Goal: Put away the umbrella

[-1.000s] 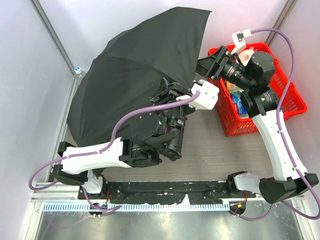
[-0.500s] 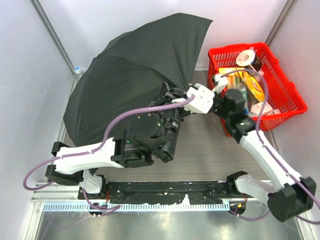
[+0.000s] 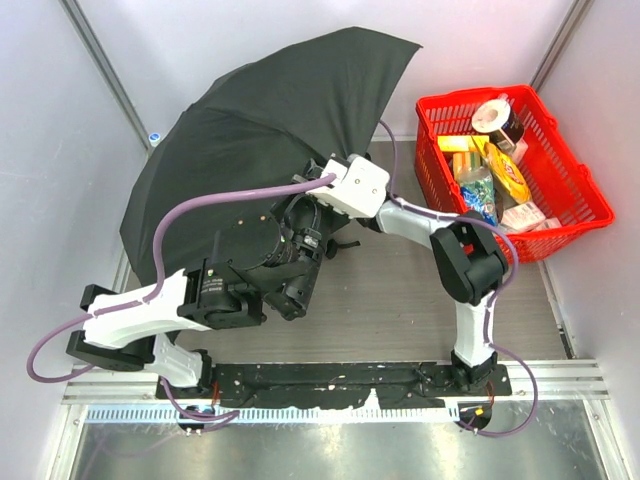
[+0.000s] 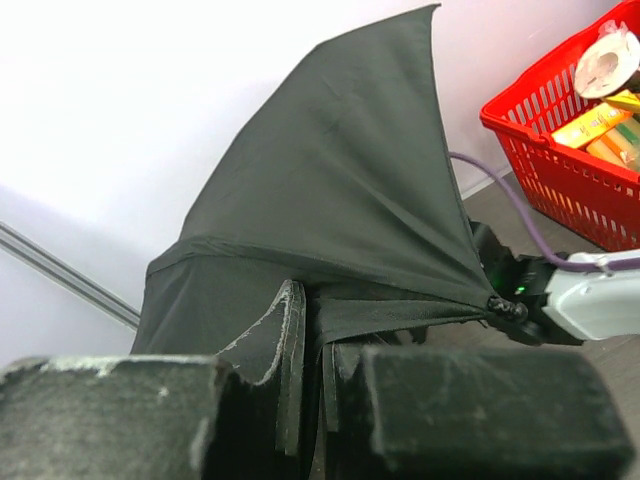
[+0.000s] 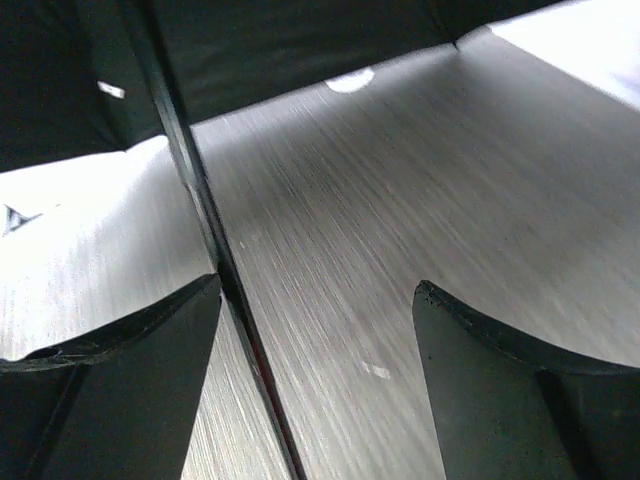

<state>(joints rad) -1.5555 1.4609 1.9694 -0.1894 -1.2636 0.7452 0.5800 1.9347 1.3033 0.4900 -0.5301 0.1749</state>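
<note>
The black umbrella (image 3: 270, 130) stands open on its side across the far left of the table. It also fills the left wrist view (image 4: 340, 200). My left gripper (image 4: 315, 330) is shut on a fold of canopy fabric at the umbrella's near edge; in the top view it sits at that edge (image 3: 305, 225). My right gripper (image 5: 318, 285) is open and empty, low over the table beneath the canopy. The thin black umbrella shaft (image 5: 195, 190) runs just beside its left finger. From above its fingers are hidden under the canopy; its wrist camera is hidden too.
A red basket (image 3: 560, 215) full of packets stands at the far right, also in the left wrist view (image 4: 560, 170). The right arm's elbow (image 3: 465, 262) is folded mid-table. White walls close in on the left and back.
My right arm has swung left from the basket and reached under the canopy. My left arm and the umbrella have shifted slightly left.
</note>
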